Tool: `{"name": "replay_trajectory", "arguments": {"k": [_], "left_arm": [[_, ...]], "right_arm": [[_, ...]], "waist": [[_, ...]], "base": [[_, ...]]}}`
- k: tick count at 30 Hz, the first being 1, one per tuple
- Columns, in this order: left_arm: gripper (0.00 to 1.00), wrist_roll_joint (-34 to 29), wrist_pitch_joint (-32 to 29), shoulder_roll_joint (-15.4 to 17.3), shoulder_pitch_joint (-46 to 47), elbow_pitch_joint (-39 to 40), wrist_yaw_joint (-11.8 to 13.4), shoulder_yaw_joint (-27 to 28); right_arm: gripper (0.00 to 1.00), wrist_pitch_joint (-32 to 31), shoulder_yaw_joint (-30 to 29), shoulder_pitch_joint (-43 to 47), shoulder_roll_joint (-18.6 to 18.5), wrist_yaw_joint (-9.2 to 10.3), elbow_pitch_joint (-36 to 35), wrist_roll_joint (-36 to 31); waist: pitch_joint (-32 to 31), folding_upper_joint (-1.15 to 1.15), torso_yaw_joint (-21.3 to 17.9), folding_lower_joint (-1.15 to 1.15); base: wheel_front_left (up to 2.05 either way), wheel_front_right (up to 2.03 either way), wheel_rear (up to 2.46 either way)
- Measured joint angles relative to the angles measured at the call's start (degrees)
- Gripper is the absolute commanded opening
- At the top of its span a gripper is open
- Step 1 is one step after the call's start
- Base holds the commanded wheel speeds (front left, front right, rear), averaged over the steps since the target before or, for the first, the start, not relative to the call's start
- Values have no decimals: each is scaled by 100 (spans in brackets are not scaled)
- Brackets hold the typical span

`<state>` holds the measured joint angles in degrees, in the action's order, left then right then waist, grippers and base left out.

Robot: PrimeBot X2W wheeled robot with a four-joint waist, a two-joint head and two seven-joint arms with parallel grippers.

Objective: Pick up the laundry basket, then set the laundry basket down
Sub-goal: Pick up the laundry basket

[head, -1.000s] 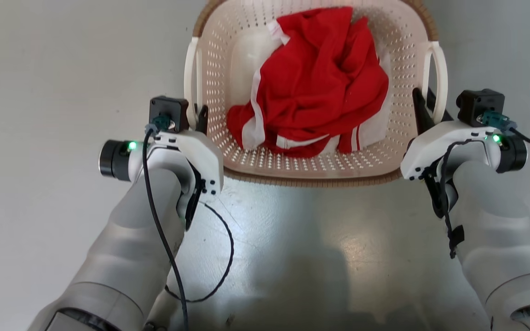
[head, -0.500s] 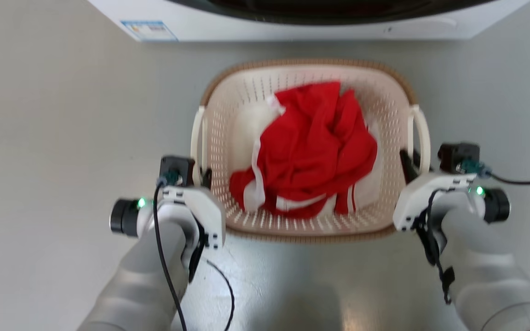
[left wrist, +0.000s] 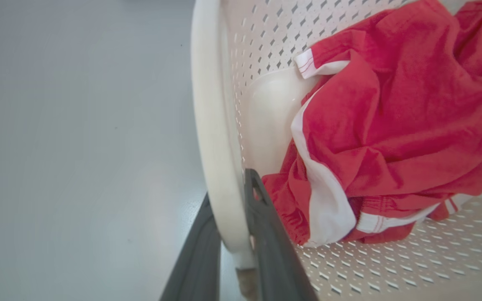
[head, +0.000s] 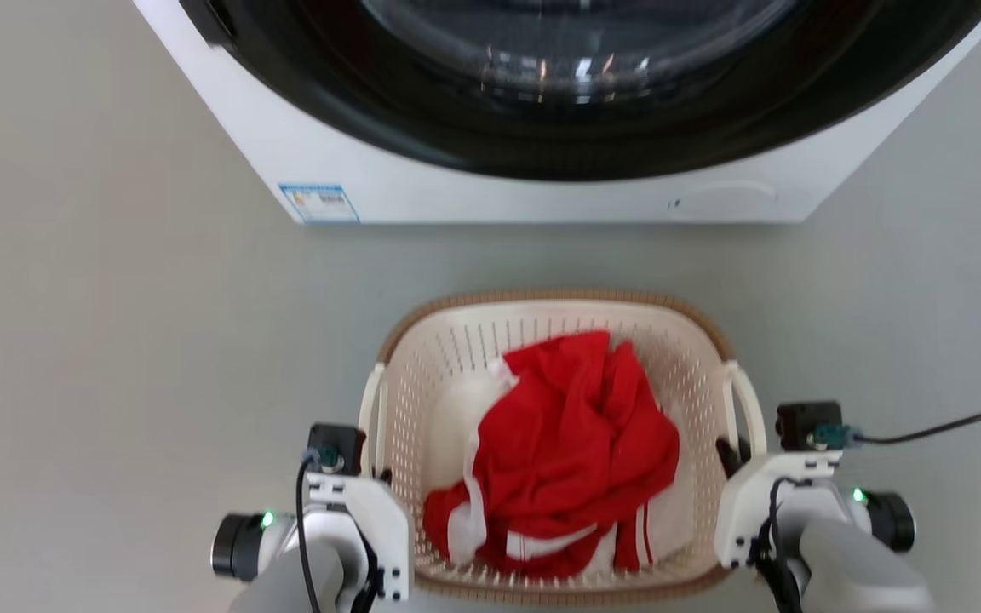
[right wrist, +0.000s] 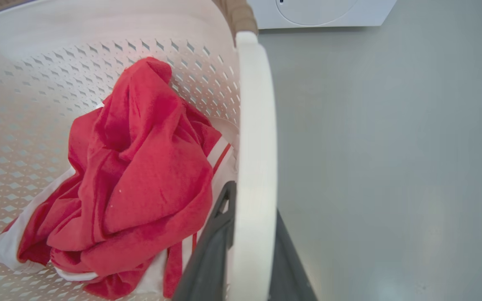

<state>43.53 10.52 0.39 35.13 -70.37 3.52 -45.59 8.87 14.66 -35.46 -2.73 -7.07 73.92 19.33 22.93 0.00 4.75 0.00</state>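
The left gripper (left wrist: pixel 229 188) is closed narrowly upon the left loop handle (left wrist: pixel 211 125) of the laundry basket (head: pixel 542 300), with one dark finger set on the inner side of the white band and the other on its outer side. The right gripper (right wrist: pixel 251 200) is clamped in the same way upon the right loop handle (right wrist: pixel 255 125), which is pinched between its two fingers.

In the head view both grippers are seen at the near ends of the basket's handles, the left gripper (head: pixel 381 475) at the basket's left side and the right gripper (head: pixel 733 451) at its right. The basket is thus held between the two arms (whether its base touches the floor (head: pixel 116 340) cannot be told).

Inside the basket a crumpled red garment (head: pixel 576 443) with white stripes is heaped, mostly towards the near wall. Beyond the basket's far rim, well apart from it, a white washing machine (head: pixel 499 191) with a dark round door is seen, and a small blue label (head: pixel 318 203) is fixed at its lower left corner.
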Motion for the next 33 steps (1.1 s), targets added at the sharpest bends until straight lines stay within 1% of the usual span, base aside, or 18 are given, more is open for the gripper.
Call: {"name": "replay_trajectory", "arguments": {"k": [2,3,12,18,27,33], "left_arm": [[0,44,-51,0,-127,-25,0,-57],[0,44,-51,0,-127,-25,0,-57],[0,237,-255,1,-812,-172,-8,-248],[0,289,-293,7,-1143,-243,-30,-291],[0,291,-294,9,-1472,-292,-58,-368],[0,291,-294,12,-1514,-313,-58,-405]], "right_arm": [[0,-80,175,143,0,0,-14,185],[0,-80,175,143,0,0,-14,185],[0,-444,960,920,7,1,-143,964],[0,-534,1357,1237,8,2,-193,1361],[0,-533,1759,1533,13,3,-144,1720],[0,-506,1953,1579,18,3,-116,1894]], "waist": [[-201,0,-9,0],[-201,0,-9,0],[-1097,0,-69,0],[-1589,0,-135,0],[-2100,0,-195,0],[-2240,0,-209,0]], "base": [[0,0,0],[0,0,0],[0,0,0],[0,0,0],[0,0,0],[0,0,0]]}}
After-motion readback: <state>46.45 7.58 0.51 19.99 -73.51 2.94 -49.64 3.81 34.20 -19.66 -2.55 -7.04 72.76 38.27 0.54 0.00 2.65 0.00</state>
